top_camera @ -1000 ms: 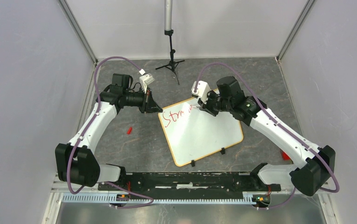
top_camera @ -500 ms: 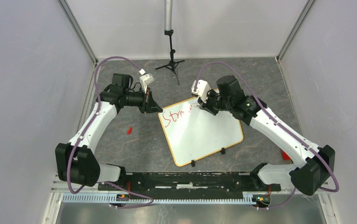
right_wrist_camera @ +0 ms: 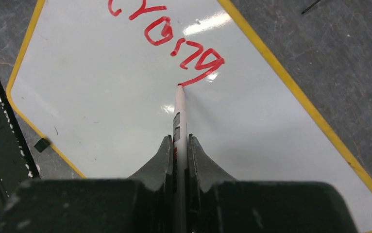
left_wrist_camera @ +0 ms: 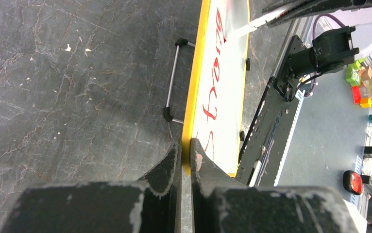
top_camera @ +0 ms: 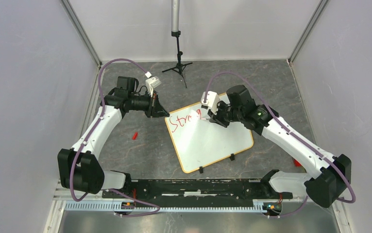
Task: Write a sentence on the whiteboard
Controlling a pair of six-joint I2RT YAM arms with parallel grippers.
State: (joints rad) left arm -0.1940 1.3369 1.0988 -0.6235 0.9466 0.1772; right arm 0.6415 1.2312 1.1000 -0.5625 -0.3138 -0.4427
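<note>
With the left gripper's (left_wrist_camera: 185, 150) jaws pinching the frame of the whiteboard (top_camera: 213, 141) at the middle of the table (top_camera: 126, 150) and the right gripper (right_wrist_camera: 178, 141) clamping the marker (right_wrist_camera: 179, 111) (tip on the last red stroke of the sentence (top_camera: 184, 120)), press lightly and lift cleanly between words.

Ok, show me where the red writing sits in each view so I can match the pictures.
Top view: red writing at picture centre, slanting across the far-left corner of the board.
Left wrist: red writing runs up the narrow white strip just right of centre.
Right wrist: red writing at top centre, ending at the tip of the marker.
Shared landmark: the board's yellow frame.
</note>
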